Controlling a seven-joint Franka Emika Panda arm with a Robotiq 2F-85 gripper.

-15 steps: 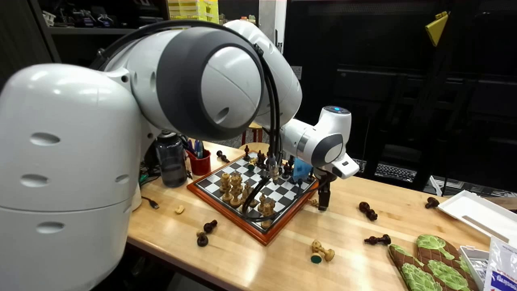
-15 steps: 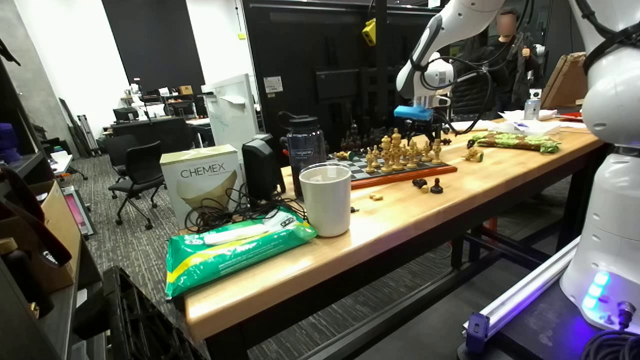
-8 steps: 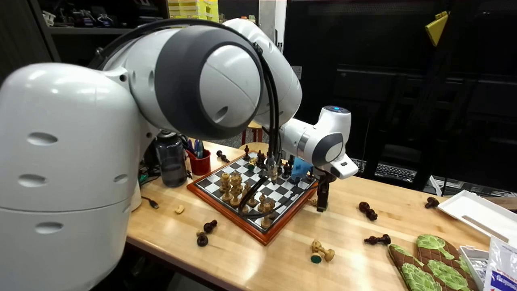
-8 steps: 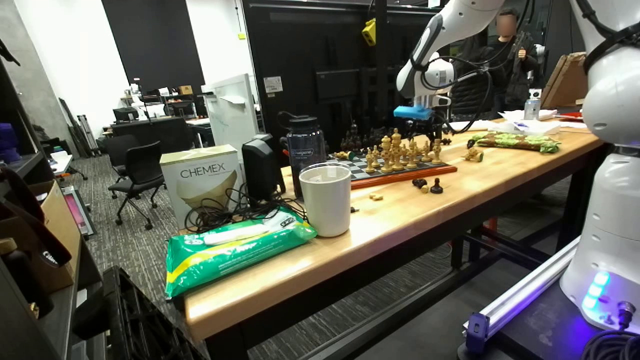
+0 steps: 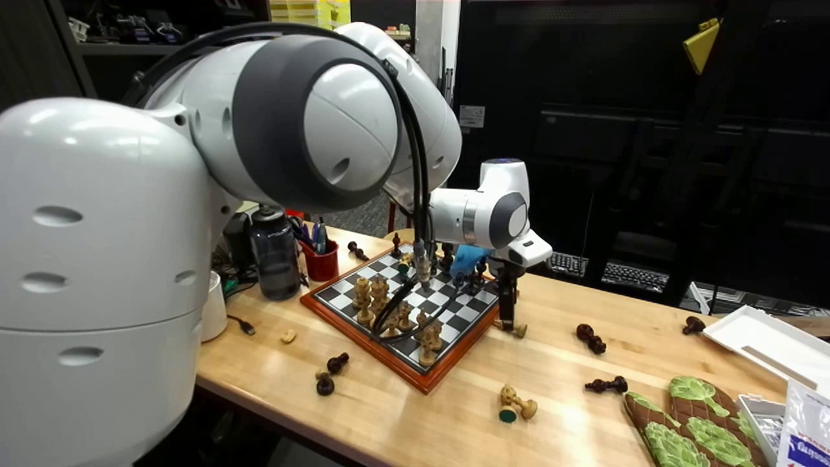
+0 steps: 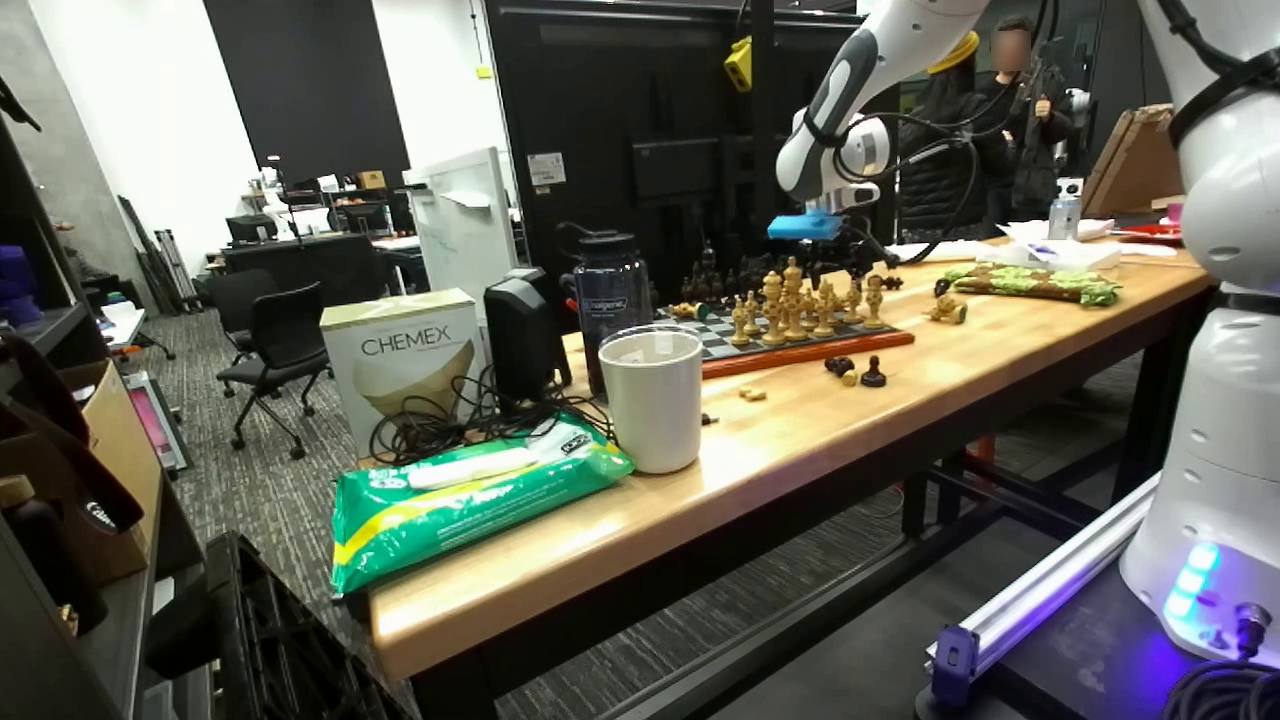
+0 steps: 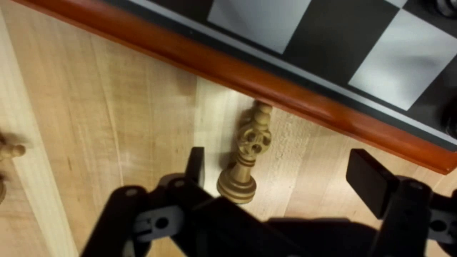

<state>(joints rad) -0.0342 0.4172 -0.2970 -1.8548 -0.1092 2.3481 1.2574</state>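
My gripper [image 7: 278, 160] stands open above the wooden table, its black fingers wide apart with nothing gripped. Between and below them a light-coloured chess piece [image 7: 242, 171] lies on its side, closer to the finger at the left of the wrist view. The piece's tip meets the red-brown rim of the chessboard [image 7: 262, 87], and its base points towards the gripper. In an exterior view the fingers [image 5: 508, 305] hang just off the board's edge, and only part of that lying piece [image 5: 520, 330] shows behind them. Several light and dark pieces stand on the board.
Fallen light pieces [image 5: 517, 403] and dark pieces [image 5: 591, 337] lie about the table. An oven mitt [image 5: 697, 421] and a white tray [image 5: 765, 344] are farther right. A red pen cup [image 5: 322, 263], a bottle [image 5: 274, 259] and a mug [image 6: 652, 410] stand round the board.
The arm and gripper have shifted left in both exterior views, mostly in the last half second. More of the lying light piece's base now shows. The gripper has stayed open.
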